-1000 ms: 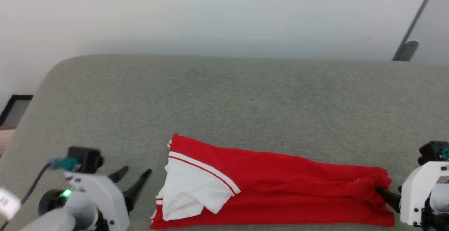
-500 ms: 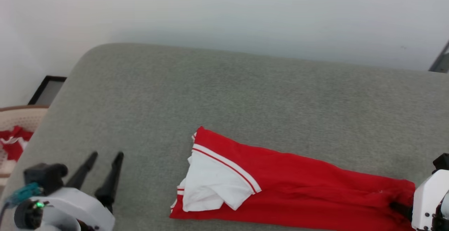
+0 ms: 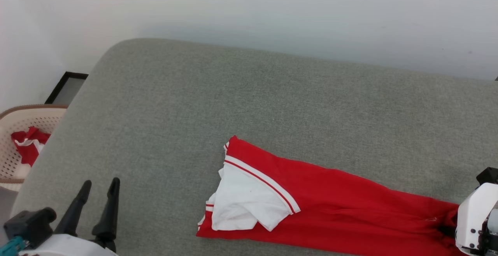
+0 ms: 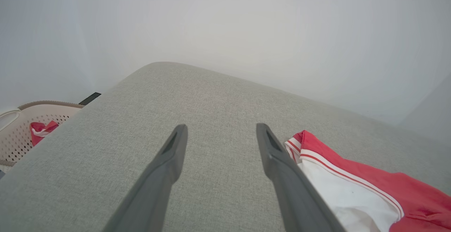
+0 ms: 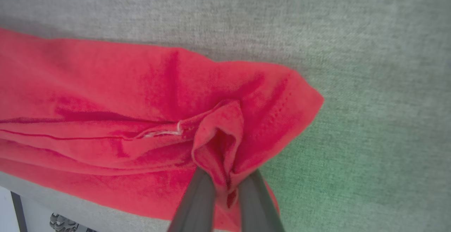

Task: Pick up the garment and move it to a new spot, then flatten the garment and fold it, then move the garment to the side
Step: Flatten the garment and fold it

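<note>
Right gripper (image 5: 227, 177) now pinched on a bunched hem fold of the garment (image 5: 105, 94) between its jaws, spread a second ago, left gripper (image 3: 100, 183) drawn clear of the shirt, jaws now over bare cushion (image 3: 233, 92), head camera swung left, basket (image 3: 23, 120) now in frame.

You have bright, even, diffuse light. In the head view a soft shadow lies on the wall (image 3: 272, 34) above the far edge of the worktop (image 3: 233, 100). Your left wrist view is hazy, its wall washed out. In the right wrist view the garment (image 5: 105, 94) looks slightly soft, and a green cast tints the worktop at lower right.
</note>
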Motion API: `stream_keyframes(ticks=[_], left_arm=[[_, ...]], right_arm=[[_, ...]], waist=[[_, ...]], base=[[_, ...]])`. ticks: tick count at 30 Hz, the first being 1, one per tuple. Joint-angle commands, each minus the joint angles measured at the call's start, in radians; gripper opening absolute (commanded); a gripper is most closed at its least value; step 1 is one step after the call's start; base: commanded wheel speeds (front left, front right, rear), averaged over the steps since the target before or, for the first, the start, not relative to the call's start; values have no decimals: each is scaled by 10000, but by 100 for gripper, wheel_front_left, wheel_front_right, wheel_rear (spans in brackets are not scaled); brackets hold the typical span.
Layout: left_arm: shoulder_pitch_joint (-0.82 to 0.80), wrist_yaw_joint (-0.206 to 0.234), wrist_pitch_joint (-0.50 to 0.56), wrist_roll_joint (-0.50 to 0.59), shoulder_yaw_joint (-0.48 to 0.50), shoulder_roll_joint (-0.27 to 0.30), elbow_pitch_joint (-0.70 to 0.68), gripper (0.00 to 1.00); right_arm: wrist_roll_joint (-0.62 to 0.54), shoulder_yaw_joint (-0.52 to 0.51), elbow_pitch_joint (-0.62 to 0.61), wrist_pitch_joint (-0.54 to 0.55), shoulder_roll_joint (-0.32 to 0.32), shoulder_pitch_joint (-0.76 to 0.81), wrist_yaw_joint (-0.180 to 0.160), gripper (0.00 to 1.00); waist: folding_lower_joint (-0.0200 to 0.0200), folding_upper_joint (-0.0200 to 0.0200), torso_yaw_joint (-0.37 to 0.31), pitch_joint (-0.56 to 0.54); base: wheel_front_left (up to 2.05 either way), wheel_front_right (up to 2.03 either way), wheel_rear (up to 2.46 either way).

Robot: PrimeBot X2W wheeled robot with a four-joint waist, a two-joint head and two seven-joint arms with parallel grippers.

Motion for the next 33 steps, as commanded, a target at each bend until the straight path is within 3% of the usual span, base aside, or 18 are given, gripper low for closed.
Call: stream_keyframes(ticks=[1,12,21,28,33], left_arm=[[161,-174,-8,200,216,-157,56,100],[446,-1062,-9,1032,1204,-1030,442,100],[428,-1459,-9,1354,1572,-1301,666,100],[570,-1501,-9,1444,1749,-1403,731,100],[728,-1530,-10,1470,1903,-1502,696,100]], right_arm=[[33,27,181,-104,-77,-71,-20,0],[-149,-607,531,-664,-1050,-414,-22,0],[-277,-872,974,-954,-1870,-720,-20,0],[350,-92,-334,-891,-1883,-474,-19,0],[1313,335,-2356,-372,-1369,18,-19,0]], waist=[[0,0,-32,17],[0,0,-315,115],[0,0,-635,176],[0,0,-873,115],[0,0,-966,24]], base=[[0,0,0],[0,0,0],[0,0,0],[0,0,0],[0,0,0]])
